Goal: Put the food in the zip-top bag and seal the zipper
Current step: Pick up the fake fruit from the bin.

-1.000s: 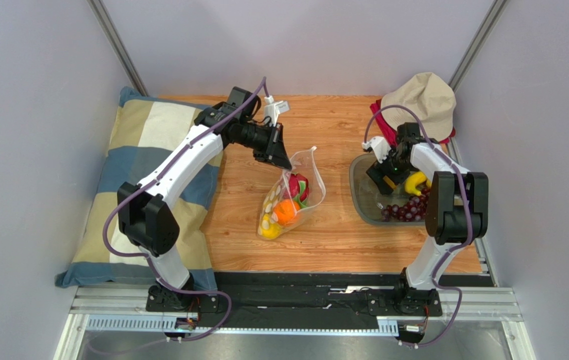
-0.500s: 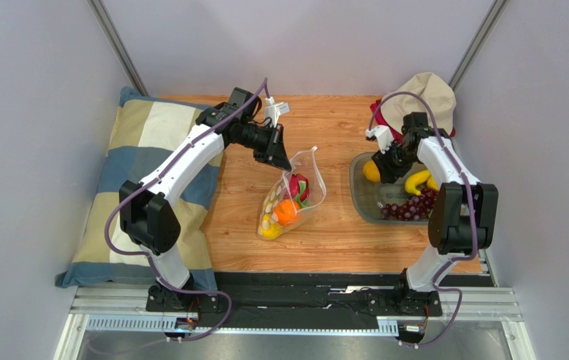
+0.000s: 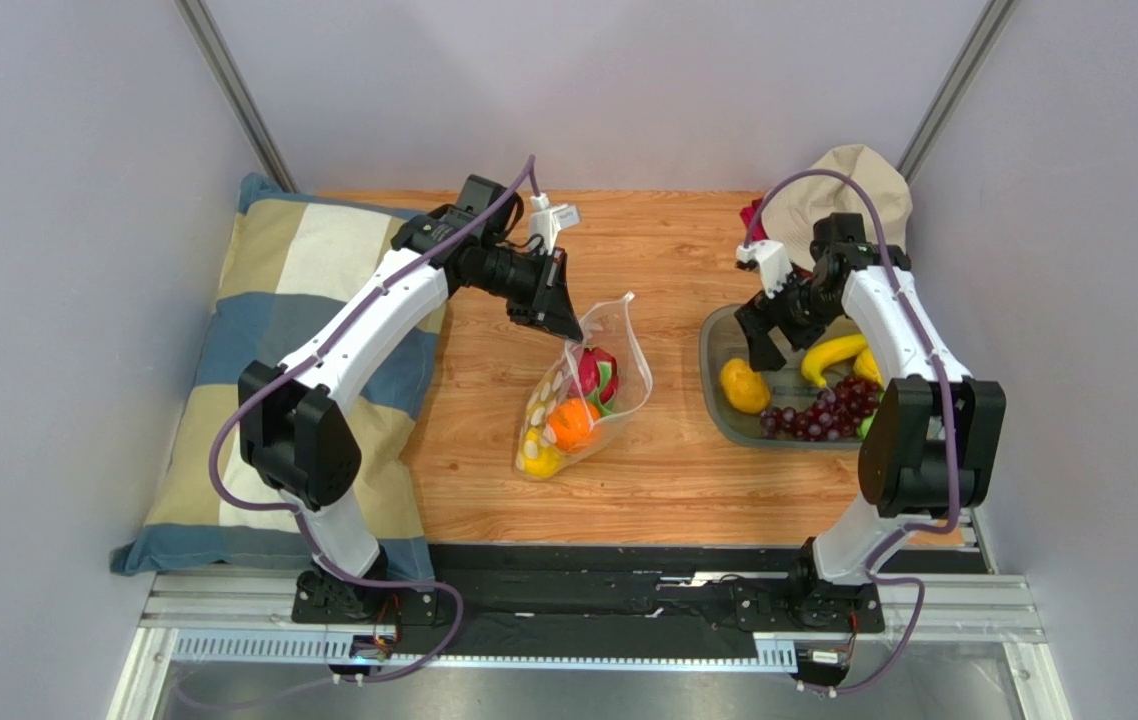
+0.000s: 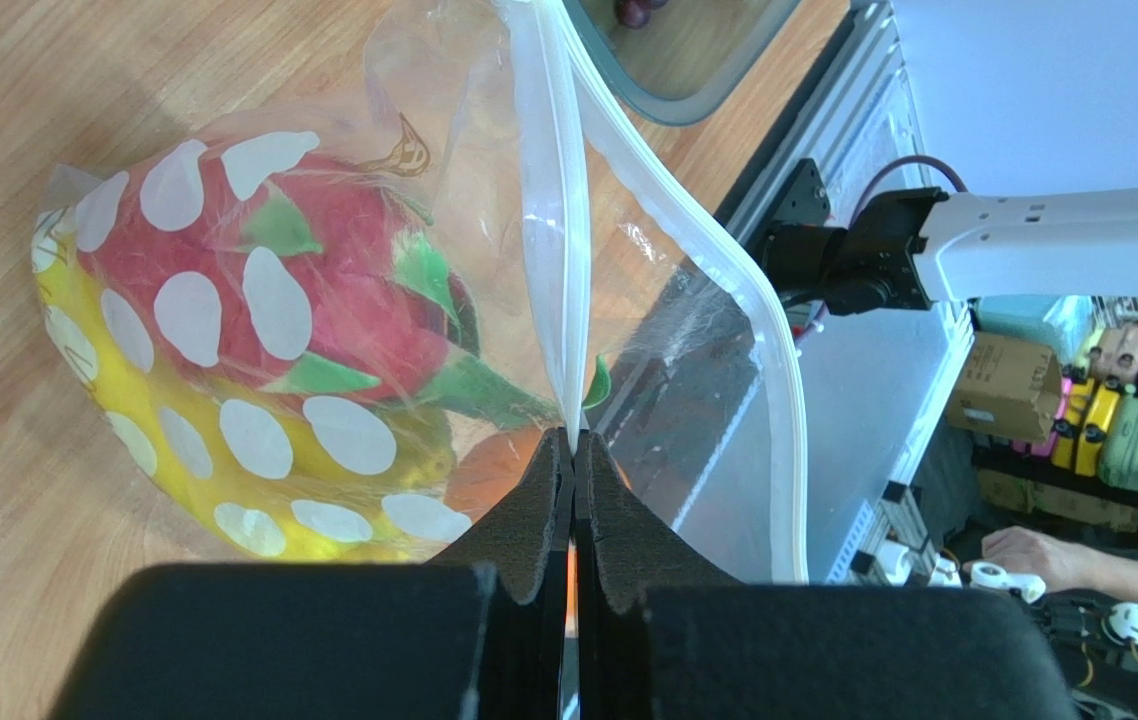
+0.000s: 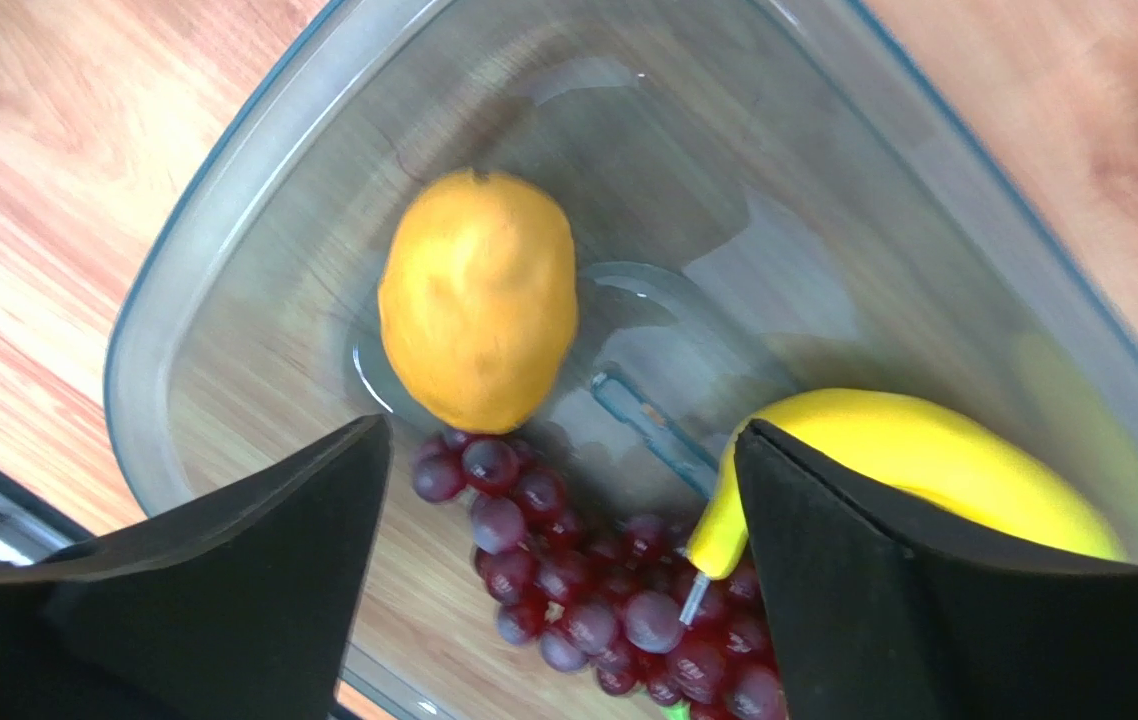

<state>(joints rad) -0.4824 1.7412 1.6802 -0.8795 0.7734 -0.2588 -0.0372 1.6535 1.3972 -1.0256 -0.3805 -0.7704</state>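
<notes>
Left gripper point(image 4: 575, 450) clenched on zipper point(image 4: 553, 225) of one zip-top bag point(image 4: 380, 90), one dragon fruit point(image 4: 320, 300) inside, right gripper point(image 5: 557, 450) released over tray point(image 5: 200, 345), yellow fruits point(image 5: 479, 318), one grape bunch point(image 5: 590, 600)

Bare tabletop point(image 3: 673, 413) lies between zip-top bag point(image 3: 586, 399) and tray point(image 3: 707, 369).

No text, brand, number or sign can be read in any view. The zip-top bag point(image 4: 230, 300) carries only white dots and a small brownish curl point(image 4: 407, 146) printed near its mouth, which does not read as a letter. Past the table's near edge stands a cardboard box point(image 4: 991, 383); any print on it is too small to make out.
</notes>
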